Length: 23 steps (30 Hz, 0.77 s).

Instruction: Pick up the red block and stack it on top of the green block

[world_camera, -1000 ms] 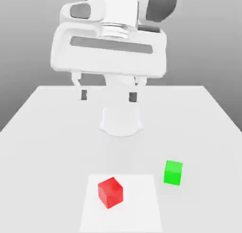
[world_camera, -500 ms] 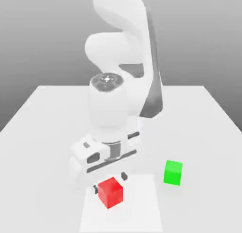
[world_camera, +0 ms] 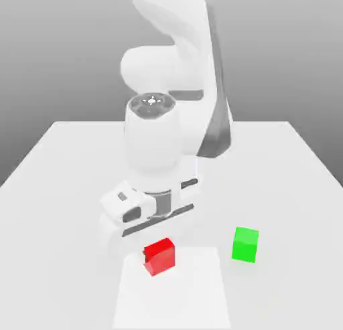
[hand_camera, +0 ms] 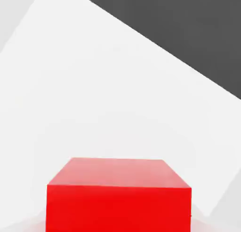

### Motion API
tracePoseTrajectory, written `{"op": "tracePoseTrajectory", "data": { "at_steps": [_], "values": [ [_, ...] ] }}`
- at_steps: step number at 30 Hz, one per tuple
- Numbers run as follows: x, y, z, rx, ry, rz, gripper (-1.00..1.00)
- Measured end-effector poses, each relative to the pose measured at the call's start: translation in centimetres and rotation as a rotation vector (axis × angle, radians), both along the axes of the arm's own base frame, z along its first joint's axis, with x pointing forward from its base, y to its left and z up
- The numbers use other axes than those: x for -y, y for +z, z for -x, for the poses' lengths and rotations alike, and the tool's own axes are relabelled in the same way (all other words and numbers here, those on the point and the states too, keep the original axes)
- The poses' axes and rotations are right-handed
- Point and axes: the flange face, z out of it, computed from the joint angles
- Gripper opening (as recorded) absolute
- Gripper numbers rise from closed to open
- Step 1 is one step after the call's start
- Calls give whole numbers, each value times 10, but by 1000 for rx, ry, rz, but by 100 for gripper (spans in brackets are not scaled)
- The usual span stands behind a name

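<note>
The red block (world_camera: 161,258) is a small bright-red cube held between the fingers of my gripper (world_camera: 159,253), just above the white table near its front edge. One dark fingertip (world_camera: 145,256) shows against the cube's side facing the exterior view's left. The hand view has the red block (hand_camera: 118,196) very close, flat top up. The green block (world_camera: 245,244), a cube of the same size, rests on the table to the exterior view's right of the red one, a short gap away and untouched.
The white table (world_camera: 60,168) spreads wide around both cubes, with a paler square patch (world_camera: 194,295) at the front. The arm's thick white body (world_camera: 161,141) stands upright just behind the red cube.
The jaws have closed on the red block. Hand and block now sit slightly higher than half a second ago. The green block has not moved.
</note>
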Motion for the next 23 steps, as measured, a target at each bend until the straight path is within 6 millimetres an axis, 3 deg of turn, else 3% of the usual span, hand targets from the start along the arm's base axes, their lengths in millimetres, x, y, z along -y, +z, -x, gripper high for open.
{"op": "tracePoseTrajectory", "data": {
  "at_steps": [4,11,14,19,20,23],
  "values": [
    [-61,14,21,0,-20,-1,-100],
    [-143,31,77,0,-92,0,-100],
    [-157,19,88,2,-103,4,-100],
    [-158,-23,90,2,-107,4,-100],
    [-158,-29,90,2,-106,3,100],
    [-158,-29,90,2,-107,3,100]
  ]
}}
